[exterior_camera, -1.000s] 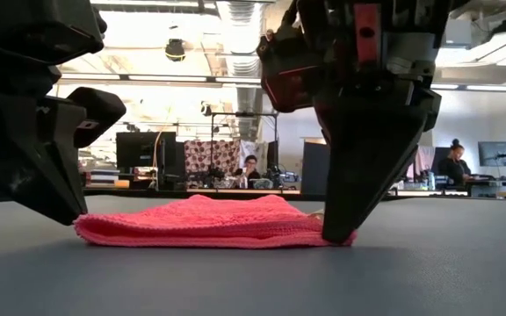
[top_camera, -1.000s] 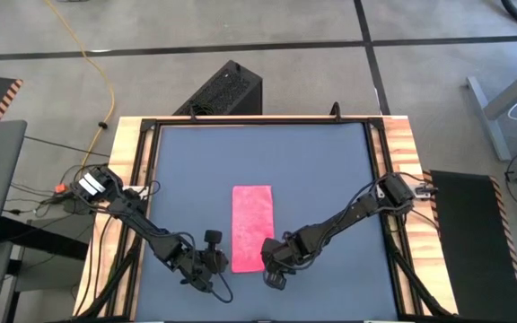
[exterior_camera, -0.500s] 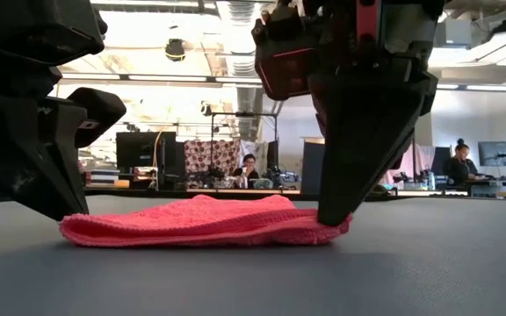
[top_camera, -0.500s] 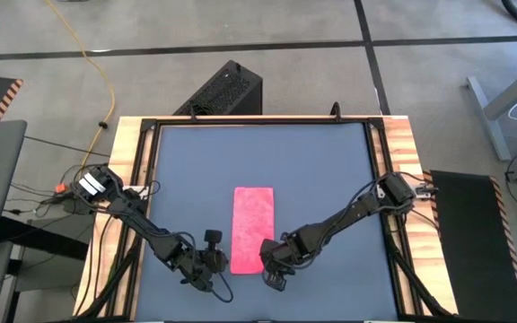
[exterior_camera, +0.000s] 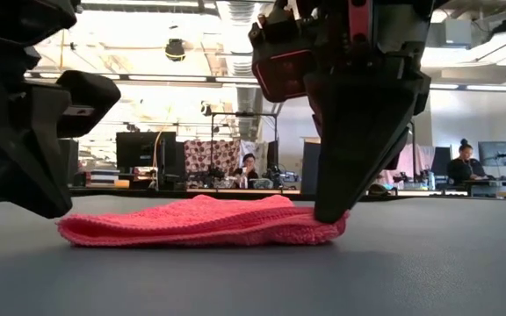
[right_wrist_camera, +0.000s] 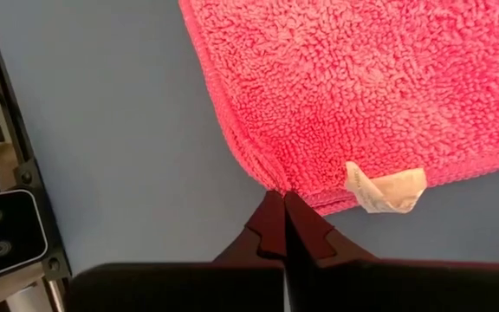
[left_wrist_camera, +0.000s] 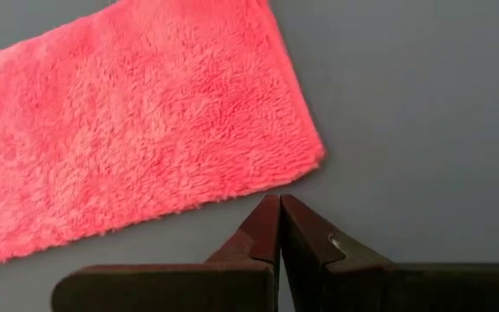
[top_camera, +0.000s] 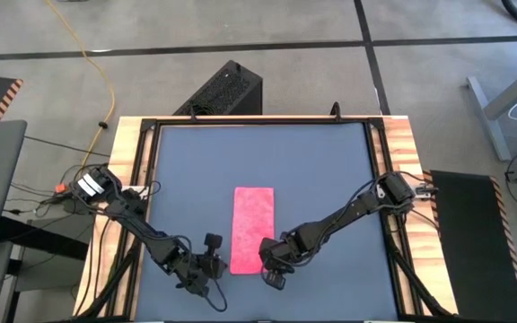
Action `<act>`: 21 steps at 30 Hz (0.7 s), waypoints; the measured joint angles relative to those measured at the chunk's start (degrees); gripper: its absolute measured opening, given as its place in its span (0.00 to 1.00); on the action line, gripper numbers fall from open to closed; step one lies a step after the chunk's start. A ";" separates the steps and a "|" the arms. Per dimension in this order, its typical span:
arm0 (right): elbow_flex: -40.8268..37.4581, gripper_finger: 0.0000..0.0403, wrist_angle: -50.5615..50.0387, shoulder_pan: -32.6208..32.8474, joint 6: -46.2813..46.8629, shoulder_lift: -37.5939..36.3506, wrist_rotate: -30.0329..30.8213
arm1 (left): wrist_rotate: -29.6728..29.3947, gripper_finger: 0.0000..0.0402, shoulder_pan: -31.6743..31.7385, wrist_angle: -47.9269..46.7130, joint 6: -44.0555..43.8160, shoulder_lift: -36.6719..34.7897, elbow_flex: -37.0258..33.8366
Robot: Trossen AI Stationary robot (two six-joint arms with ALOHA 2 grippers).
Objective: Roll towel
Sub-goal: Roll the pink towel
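The pink towel lies flat on the dark grey mat as a long folded strip, one short end toward the table's near edge. My left gripper is shut and empty, its tips just off the towel's near left corner and a little above the mat. My right gripper is shut, its tips at the towel's near right corner. A white tag sticks out of the towel's edge beside that corner. My right gripper touches the towel's edge at its near right corner with its shut fingertips. The fingers come from above, slanting down from the right, and bear on the corner. The towel stays flat on the mat.
The mat's wooden frame runs around it, with bare mat on all sides of the towel. A black box stands on the floor beyond the far edge. People sit at desks in the room behind.
My right gripper has moved a little toward the table's left with its tips on the towel's corner, and the towel's near end has slid left with it. My left gripper has risen a little beside the towel's near left corner and drawn back slightly toward the near edge.
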 joint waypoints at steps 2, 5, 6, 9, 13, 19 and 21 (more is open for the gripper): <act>0.00 0.03 -0.05 0.00 0.00 0.00 0.00 | 0.38 0.02 -0.02 -0.27 -1.18 -0.02 0.02; 0.00 0.04 -0.29 -0.35 -0.18 0.00 0.00 | 2.67 0.07 0.39 -0.79 -3.17 -0.02 -0.01; 0.00 0.04 -0.24 -0.39 -0.20 0.00 0.00 | 3.24 0.09 0.52 -0.82 -3.74 -0.03 -0.11; 0.00 0.04 -0.26 -0.80 -0.46 0.00 0.04 | 3.47 0.18 0.55 -1.44 -4.28 -0.04 -0.20; 0.00 0.04 -0.29 -1.13 -0.50 0.00 0.13 | 1.91 0.30 0.44 -1.36 -1.55 -0.04 0.10; 0.00 0.04 -0.28 -1.13 -0.18 -0.03 1.46 | -0.87 0.37 0.18 -1.21 8.91 -0.04 2.71; 0.02 0.04 -0.24 -1.13 0.26 -0.03 1.55 | -0.70 0.37 0.18 -1.05 10.72 -0.04 3.06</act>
